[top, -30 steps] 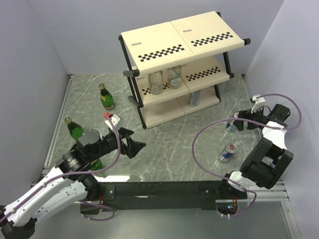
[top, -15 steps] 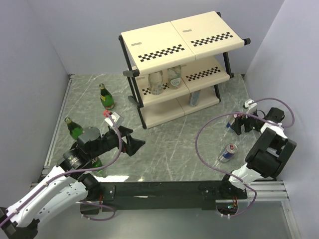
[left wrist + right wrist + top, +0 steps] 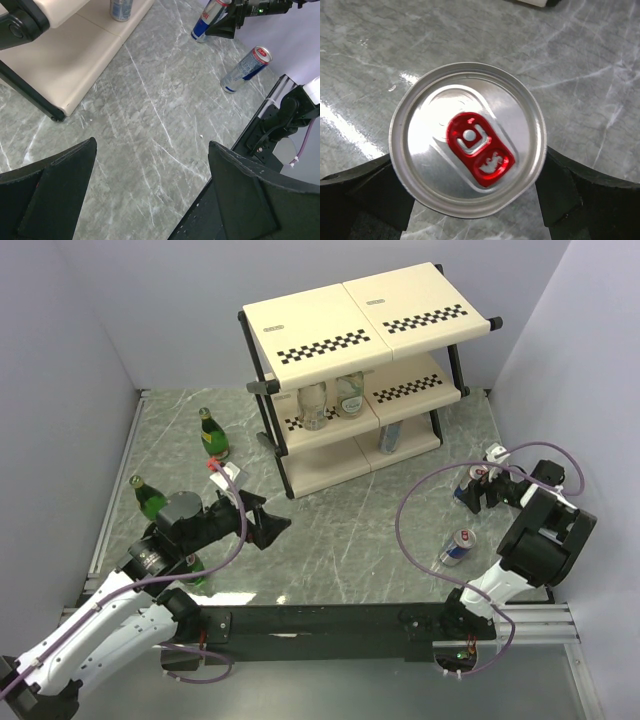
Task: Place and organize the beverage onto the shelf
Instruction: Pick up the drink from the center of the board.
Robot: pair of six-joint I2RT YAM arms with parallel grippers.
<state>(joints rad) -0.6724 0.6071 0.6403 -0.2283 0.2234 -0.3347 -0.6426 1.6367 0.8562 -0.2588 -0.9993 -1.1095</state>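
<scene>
Left end effector [image 3: 152,162] over marbled table [image 3: 340,530]

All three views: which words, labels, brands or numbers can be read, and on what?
No text can be read.
Loose can: red marking on its side, too blurred.
Can lid: red tab with a cut-out figure, no letters.
Green bottles: yellow labels, too small.
Shelf: small oval marks on its top panels, too small; checkered strips, no letters.
</scene>
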